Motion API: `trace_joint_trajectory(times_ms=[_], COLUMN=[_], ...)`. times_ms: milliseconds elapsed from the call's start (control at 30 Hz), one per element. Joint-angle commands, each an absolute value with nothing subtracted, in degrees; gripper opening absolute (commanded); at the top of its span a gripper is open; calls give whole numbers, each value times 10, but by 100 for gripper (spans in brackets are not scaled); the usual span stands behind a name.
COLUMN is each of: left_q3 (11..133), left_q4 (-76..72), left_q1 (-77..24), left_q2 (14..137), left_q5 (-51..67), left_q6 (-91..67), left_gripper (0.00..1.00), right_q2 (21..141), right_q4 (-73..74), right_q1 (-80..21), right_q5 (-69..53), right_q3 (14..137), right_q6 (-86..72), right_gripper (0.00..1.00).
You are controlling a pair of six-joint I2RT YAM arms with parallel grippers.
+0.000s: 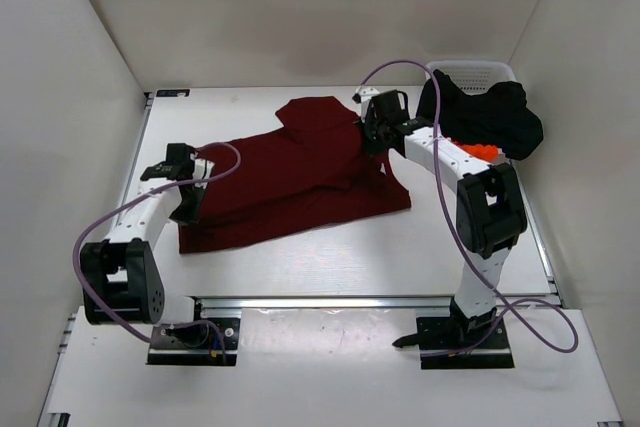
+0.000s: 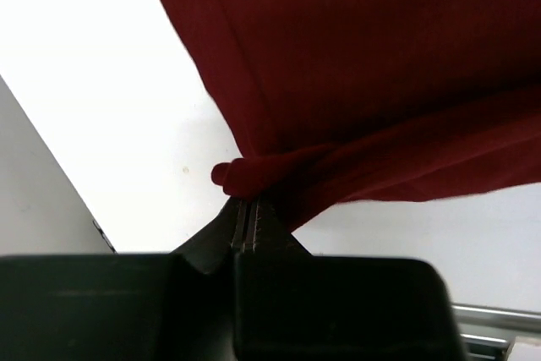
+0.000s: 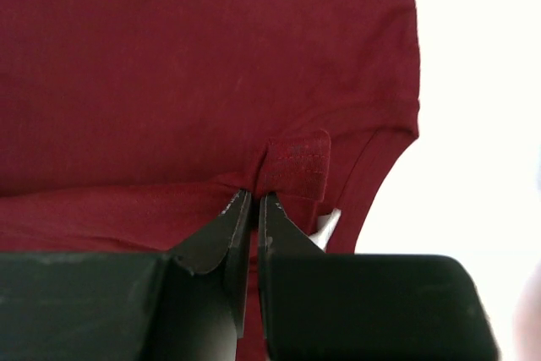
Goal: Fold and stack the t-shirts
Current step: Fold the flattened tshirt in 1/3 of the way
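Observation:
The maroon t-shirt [image 1: 290,172] lies spread across the middle of the table, partly folded over itself. At its left edge my left gripper [image 1: 186,187] is shut on a bunched fold of the maroon cloth [image 2: 254,171]. On the shirt's right side, near the collar, my right gripper [image 1: 372,137] is shut on the maroon fabric [image 3: 292,166], pinching it beside a small stitched fold. A black t-shirt [image 1: 490,117] hangs over the basket at the back right. Under it peeks a bit of the orange t-shirt [image 1: 480,151].
A white mesh basket [image 1: 480,72] stands at the back right corner against the wall. White walls close in the table on the left, back and right. A metal rail [image 1: 330,301] runs along the near edge by the arm bases.

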State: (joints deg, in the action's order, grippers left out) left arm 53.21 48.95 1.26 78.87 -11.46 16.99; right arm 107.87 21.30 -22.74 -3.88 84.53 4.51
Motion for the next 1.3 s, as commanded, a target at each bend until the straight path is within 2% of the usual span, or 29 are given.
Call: trace_joint_trajectory(times_ms=[0, 200, 300, 333, 433, 500, 533, 600, 633, 767, 867, 1000, 1267], left_q3=[554, 563, 572, 577, 610, 665, 678, 720, 720, 637, 556, 517, 501], left_q4=[477, 468, 463, 460, 454, 455, 460, 479, 500, 570, 590, 582, 539], left_q1=[8, 11, 11, 11, 16, 27, 34, 54, 68, 91, 96, 98, 85], left_q2=[810, 837, 844, 845, 849, 856, 857, 853, 854, 824, 807, 812, 843], left_q5=[-129, -138, -143, -144, -154, -163, -166, -158, -143, -84, -64, -54, -73], left_q6=[158, 154, 142, 138, 117, 102, 98, 100, 101, 116, 113, 100, 84], left_gripper=[0, 3, 9, 9, 30, 58, 90, 99, 99, 98, 97, 98, 96], right_q2=[1099, 1125, 1136, 1141, 1151, 1145, 1141, 1096, 1080, 952, 915, 921, 986], right_q4=[182, 175, 171, 170, 176, 183, 189, 198, 196, 180, 177, 156, 146], right_q1=[-207, -197, -191, -191, -187, -184, -178, -164, -158, -134, -148, -116, -110], right_q5=[-61, -81, -94, -95, -91, -82, -73, -62, -59, -41, -7, -42, -50], right_q3=[888, 906, 915, 916, 946, 959, 963, 921, 904, 725, 648, 591, 589], right_q6=[28, 6, 3, -19, -29, -40, -40, -46, -54, -45, -31, -100, -127], right_gripper=[0, 2, 13, 23, 38, 46, 49, 54, 58, 63, 75, 73, 71])
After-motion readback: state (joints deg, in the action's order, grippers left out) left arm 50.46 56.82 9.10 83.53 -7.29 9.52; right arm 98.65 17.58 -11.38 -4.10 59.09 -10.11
